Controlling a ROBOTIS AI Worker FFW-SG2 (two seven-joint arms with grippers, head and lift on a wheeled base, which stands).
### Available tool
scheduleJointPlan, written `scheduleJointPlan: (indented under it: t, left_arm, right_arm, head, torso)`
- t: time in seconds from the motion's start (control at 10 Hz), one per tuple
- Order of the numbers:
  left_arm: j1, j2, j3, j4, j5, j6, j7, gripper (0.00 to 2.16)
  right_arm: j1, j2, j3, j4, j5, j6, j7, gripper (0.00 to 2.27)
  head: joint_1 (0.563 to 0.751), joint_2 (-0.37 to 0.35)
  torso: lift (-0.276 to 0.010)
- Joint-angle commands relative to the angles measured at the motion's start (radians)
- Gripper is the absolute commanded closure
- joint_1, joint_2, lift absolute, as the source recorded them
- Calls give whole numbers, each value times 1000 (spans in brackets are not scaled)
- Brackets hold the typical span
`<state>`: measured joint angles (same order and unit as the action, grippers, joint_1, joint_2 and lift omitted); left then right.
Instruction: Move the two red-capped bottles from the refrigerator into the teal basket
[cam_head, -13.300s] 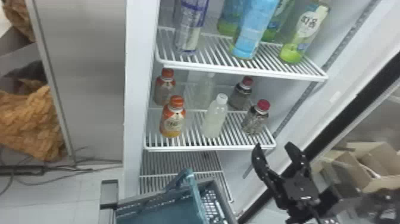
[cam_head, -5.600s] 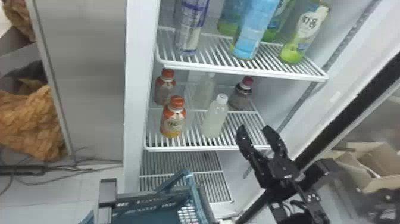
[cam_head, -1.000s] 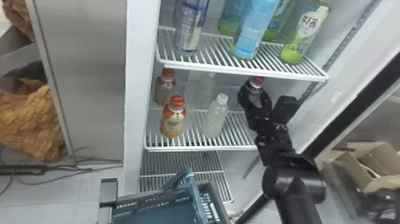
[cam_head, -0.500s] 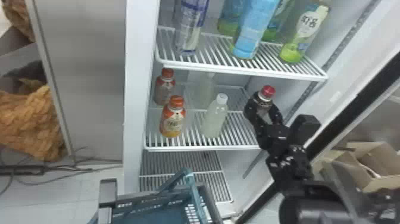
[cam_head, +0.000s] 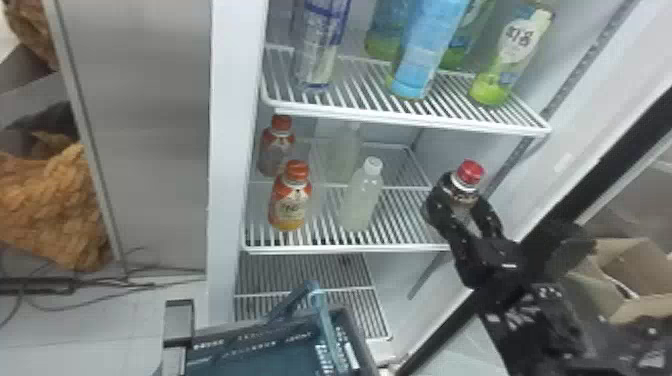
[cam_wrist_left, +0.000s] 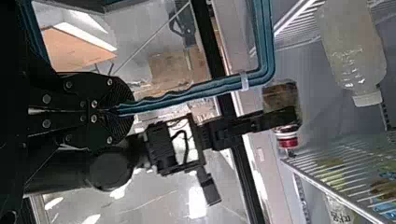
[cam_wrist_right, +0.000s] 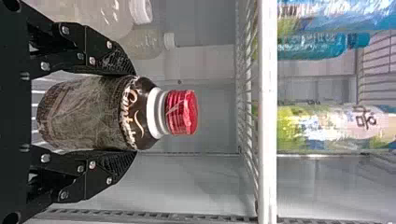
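Note:
My right gripper (cam_head: 462, 205) is shut around the dark body of a red-capped bottle (cam_head: 470, 172), by the right side of the refrigerator's middle shelf. The right wrist view has the bottle (cam_wrist_right: 88, 114) held between both fingers of the right gripper (cam_wrist_right: 133, 113), its red cap clear of them. The teal basket (cam_head: 250, 357) is low in front of the refrigerator, its handle (cam_head: 327, 325) raised. In the left wrist view, the left gripper (cam_wrist_left: 119, 109) is shut on the teal handle (cam_wrist_left: 187, 93); the held bottle (cam_wrist_left: 282, 100) is beyond it.
Two orange-capped bottles (cam_head: 290, 205) and two white-capped ones (cam_head: 361, 200) stand on the middle shelf (cam_head: 345, 249), left of the right gripper. Taller bottles (cam_head: 425, 50) fill the shelf above (cam_head: 410, 122). The refrigerator's door edge (cam_head: 440, 340) and open cardboard boxes (cam_head: 645, 265) are at the right.
Two dark red-capped bottles stood on the shelf at first; the front one left it earlier. The right gripper took hold of the rear one and has brought it forward and slightly right.

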<state>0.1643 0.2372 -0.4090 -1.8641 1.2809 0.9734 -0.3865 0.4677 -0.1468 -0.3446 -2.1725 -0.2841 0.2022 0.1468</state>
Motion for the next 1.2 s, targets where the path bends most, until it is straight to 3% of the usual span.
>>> scheduleJointPlan:
  t: [0.0, 0.4, 1.1]
  left_arm:
    - [0, 1, 0, 0, 1, -4, 0, 1128]
    - [0, -1, 6, 0, 1, -14, -3, 1128]
    - [0, 1, 8, 0, -7, -14, -3, 1128]
  right_arm:
    - [84, 6, -28, -106, -11, 80, 33, 622]
    - [237, 55, -50, -219, -73, 203, 116, 622]
    - [315, 29, 65, -239, -256, 475, 198, 624]
  head:
    - [695, -350]
    - [695, -350]
    - [695, -350]
  torso:
    - [-228]
    - [-228]
    - [-228]
